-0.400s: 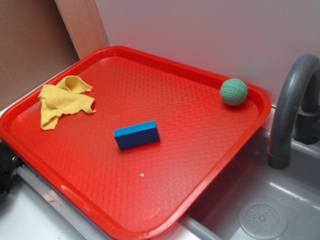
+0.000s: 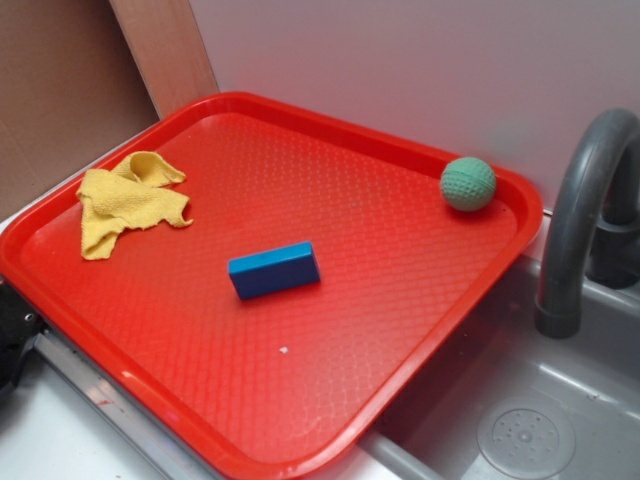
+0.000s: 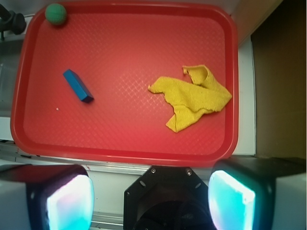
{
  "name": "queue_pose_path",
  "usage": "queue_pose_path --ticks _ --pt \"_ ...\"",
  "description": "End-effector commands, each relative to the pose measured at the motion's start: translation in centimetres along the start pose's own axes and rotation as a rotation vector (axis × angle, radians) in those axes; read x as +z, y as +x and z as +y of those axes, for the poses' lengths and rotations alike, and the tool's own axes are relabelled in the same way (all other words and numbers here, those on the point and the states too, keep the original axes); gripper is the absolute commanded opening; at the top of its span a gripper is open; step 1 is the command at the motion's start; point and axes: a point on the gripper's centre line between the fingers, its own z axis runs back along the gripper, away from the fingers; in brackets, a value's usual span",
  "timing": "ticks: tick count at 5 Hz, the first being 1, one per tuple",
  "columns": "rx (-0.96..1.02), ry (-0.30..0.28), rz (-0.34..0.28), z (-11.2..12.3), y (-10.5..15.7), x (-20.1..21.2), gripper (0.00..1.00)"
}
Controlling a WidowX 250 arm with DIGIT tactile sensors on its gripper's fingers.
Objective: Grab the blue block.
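Observation:
The blue block [image 2: 275, 269] stands on its long narrow edge near the middle of the red tray [image 2: 300, 105]. In the wrist view the blue block [image 3: 78, 85] sits at the tray's [image 3: 124, 155] left half, far from my gripper [image 3: 151, 191]. The gripper hangs high above the tray's near edge, open, with nothing between its two pale pads [image 3: 69, 203]. In the exterior view only a dark bit of the arm [image 2: 12, 330] shows at the left edge; the fingers are out of that view.
A crumpled yellow cloth [image 2: 128, 200] lies at the tray's left; in the wrist view the cloth [image 3: 194, 97] is right of centre. A green ball [image 2: 468, 184] rests in the far corner. A grey faucet [image 2: 585, 215] and sink [image 2: 525, 435] stand to the right.

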Motion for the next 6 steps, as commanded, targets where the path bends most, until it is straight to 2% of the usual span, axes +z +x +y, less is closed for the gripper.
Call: queue_pose_path --ticks 1,2,3,5,6 --pt "-0.494 -0.051 -0.077 -5.3 4.6 -1.4 1.00" --pt "-0.735 -0.138 -0.098 -8.7 5.2 -3.0 1.00" --pt "-0.789 -0.106 -0.011 -11.7 5.7 -5.0 1.00" --pt "-0.642 -0.079 0.070 -13.0 7.1 -10.1 1.00" --pt "-0.569 -0.082 0.111 -12.5 7.7 -12.5 1.00"
